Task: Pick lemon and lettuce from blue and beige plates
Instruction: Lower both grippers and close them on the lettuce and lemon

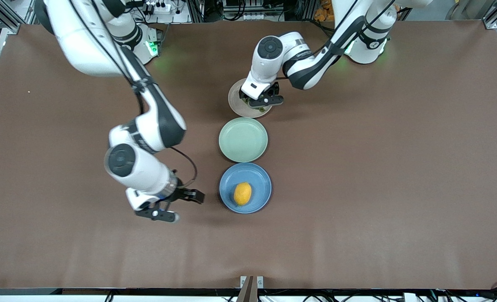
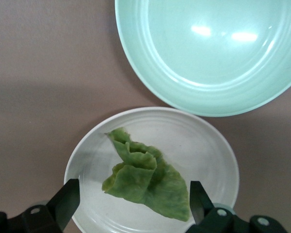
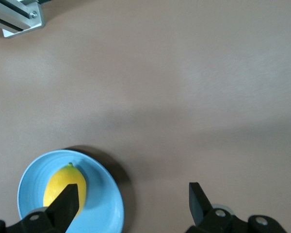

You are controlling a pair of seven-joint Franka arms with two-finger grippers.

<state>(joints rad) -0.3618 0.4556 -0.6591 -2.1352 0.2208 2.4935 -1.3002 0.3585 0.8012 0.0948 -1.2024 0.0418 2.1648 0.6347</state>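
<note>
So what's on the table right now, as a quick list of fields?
lemon: on the blue plate, nearest the front camera
green plate: bare, between the other two plates
lettuce: on the beige plate, farthest from the front camera
left gripper: jaws open, over the lettuce, not gripping it
right gripper: jaws open, over the table beside the blue plate, toward the right arm's end
held: nothing

Bright even overhead light, soft shadows under arms, glare spots on green plate — imgs sharp.
</note>
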